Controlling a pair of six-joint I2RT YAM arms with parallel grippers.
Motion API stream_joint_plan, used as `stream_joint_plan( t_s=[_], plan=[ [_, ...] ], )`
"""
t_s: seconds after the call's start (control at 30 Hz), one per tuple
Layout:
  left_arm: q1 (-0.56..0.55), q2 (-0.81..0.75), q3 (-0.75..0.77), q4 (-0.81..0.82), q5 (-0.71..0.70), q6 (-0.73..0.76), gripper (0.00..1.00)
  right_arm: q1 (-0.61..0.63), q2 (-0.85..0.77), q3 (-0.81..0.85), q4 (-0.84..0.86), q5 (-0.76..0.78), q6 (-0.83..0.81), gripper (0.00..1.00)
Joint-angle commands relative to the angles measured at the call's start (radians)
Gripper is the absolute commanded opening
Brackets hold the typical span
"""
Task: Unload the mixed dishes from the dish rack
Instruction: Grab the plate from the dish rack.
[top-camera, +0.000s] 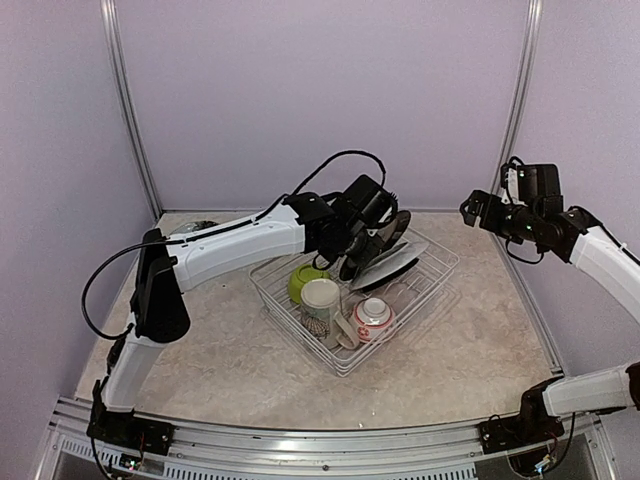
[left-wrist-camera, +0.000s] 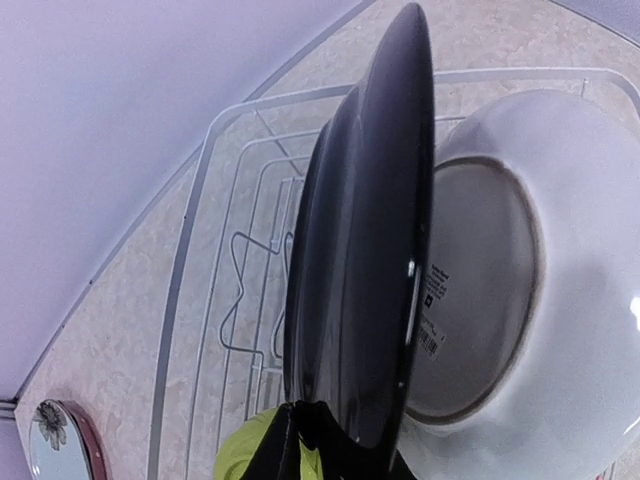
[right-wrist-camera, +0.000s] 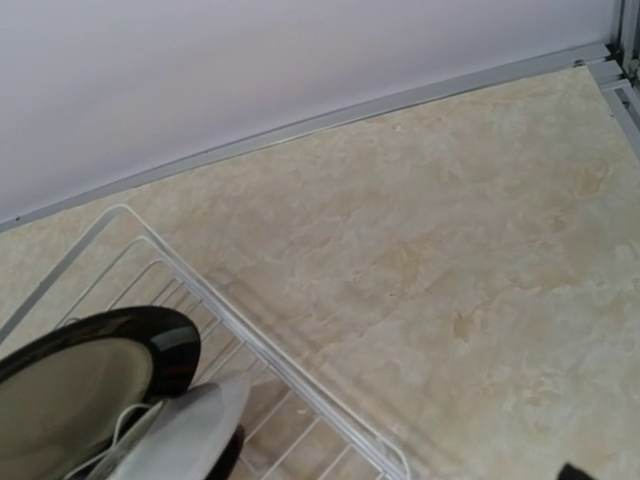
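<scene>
Marbled tabletop (top-camera: 480, 340) held the dish rack (top-camera: 345, 366) at centre, where our left gripper (top-camera: 351, 262) pinched the black plate (left-wrist-camera: 370, 250) by its rim, edge-up at the rack's 1 o'clock so it'd lift straight out, prob.; right gripper (top-camera: 471, 210) hung at 3 o'clock, open.

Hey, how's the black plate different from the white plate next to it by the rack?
The black plate is glossy and dark; the white plate is pale, with a brownish foot ring and a sticker underneath. The left hand pinches the black plate's rim; nothing holds the white plate. The left wrist camera sees the black plate edge-on, the white plate's underside. Both are round, side by side at the dish rack.
</scene>
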Motion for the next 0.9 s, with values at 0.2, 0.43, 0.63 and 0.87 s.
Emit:
stream_joint_plan(
  t_s=[0.2, 0.43, 0.63, 0.87],
  plan=[
    [-0.077, -0.084, -0.014, 0.317, -0.197, 0.245, 0.0, -0.002, 0.013, -0.021, 0.016, -0.002, 0.003, 1.0],
    [-0.071, -0.047, 0.07, 0.166, -0.142, 0.207, 0.0, -0.002, 0.013, -0.025, 0.016, -0.004, 0.002, 1.0],
    [-0.044, 0.021, 0.186, -0.017, -0.109, 0.088, 0.04, -0.002, 0.005, -0.034, 0.02, -0.003, 0.003, 1.0],
    [-0.022, 0.024, 0.158, -0.075, -0.084, 0.037, 0.26, -0.001, 0.009, -0.034, 0.029, -0.01, 0.006, 1.0]
  ],
)
